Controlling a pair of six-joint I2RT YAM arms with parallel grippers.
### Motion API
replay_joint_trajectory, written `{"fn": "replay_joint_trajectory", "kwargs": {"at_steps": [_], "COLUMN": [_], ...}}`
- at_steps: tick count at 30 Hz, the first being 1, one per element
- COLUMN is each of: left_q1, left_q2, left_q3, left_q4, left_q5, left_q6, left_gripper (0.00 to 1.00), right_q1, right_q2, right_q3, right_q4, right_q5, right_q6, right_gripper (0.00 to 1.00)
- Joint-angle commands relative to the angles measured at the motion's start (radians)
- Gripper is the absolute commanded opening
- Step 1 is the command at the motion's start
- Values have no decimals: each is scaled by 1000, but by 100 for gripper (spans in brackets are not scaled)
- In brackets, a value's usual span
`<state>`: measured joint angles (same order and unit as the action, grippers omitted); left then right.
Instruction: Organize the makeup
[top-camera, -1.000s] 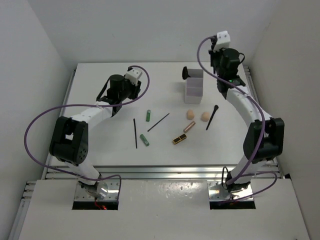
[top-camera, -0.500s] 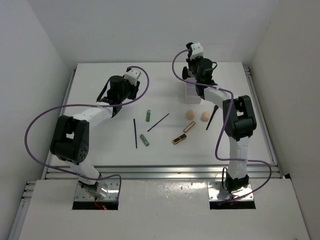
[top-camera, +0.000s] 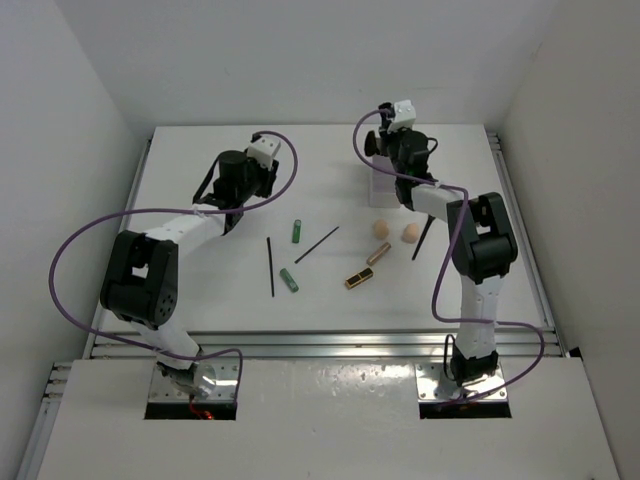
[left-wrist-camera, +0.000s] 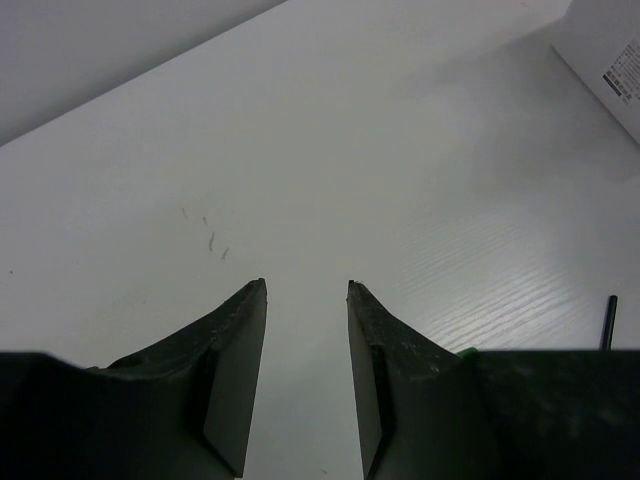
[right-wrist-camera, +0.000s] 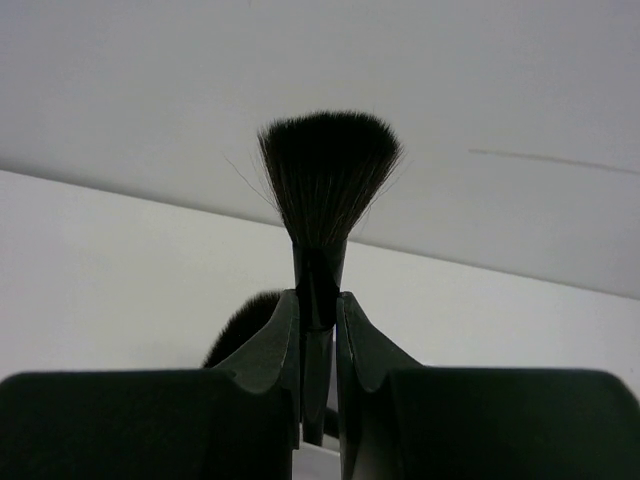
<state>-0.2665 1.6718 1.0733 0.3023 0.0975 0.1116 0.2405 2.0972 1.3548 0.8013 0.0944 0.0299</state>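
**A:** What has the right gripper (right-wrist-camera: 317, 297) got hold of?

**B:** Its fingers are pinched tight on the thin neck of a black brush (right-wrist-camera: 325, 175). The bristles fan upward in the middle of the wrist view. A second brush head (right-wrist-camera: 245, 322) peeks out behind the left finger, at the lower left.

**A:** Where is that seen from overhead?

**B:** Upper centre-right of the frame, over the white box (top-camera: 383, 190). From there I cannot tell whether the held brush sits inside a compartment.

**A:** And the left gripper (left-wrist-camera: 305, 285)?

**B:** Its fingers stand partly apart with nothing between them. Only the bare white table (left-wrist-camera: 300, 150) lies beneath. A corner of the box shows at the upper right of that view.

**A:** Where is the rest of the makeup?

**B:** It lies loose across the middle of the overhead frame.
- The upper green tube (top-camera: 297, 231) is left of centre, and the lower green tube (top-camera: 288, 280) lies below it.
- The steep stick (top-camera: 271, 266) lies just left of both tubes.
- The slanted stick (top-camera: 316, 244) runs up to the right of them.
- The left sponge (top-camera: 380, 229) and the right sponge (top-camera: 409, 233) sit side by side just below the box.
- The rose-gold tube (top-camera: 378, 254) lies under the left sponge.
- The lipstick (top-camera: 358, 278), gold and black, is just beside the rose-gold tube at the lower left.
- A loose brush (top-camera: 424, 238) lies right of the sponges, partly under the right arm.
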Motion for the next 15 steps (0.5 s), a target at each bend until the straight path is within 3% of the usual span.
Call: {"fn": "replay_joint_trajectory", "kwargs": {"at_steps": [1,4,10,12,15], "left_q1": [12,12,12,12,30], "left_q2": [12,12,12,22,32], "left_q3": [14,24,72,106,158], "left_q4": [26,-5,-169,-280,-452], "left_q5": [24,89,300,311,217], "left_q6": [-6,8,126,137,56], "left_gripper": [43,43,59,60,53], "right_q1": [-1,0,0,9,28], "right_q2": [-20,-77,-215,-246,-345], "right_q3": [-26,-60,-189,-224,-220], "right_q4": [52,38,39,26,-92], "right_q5": [-7,2,27,36,41], "right_q6": [51,76,96,85,33], "right_gripper": [2,13,49,60,77]}}
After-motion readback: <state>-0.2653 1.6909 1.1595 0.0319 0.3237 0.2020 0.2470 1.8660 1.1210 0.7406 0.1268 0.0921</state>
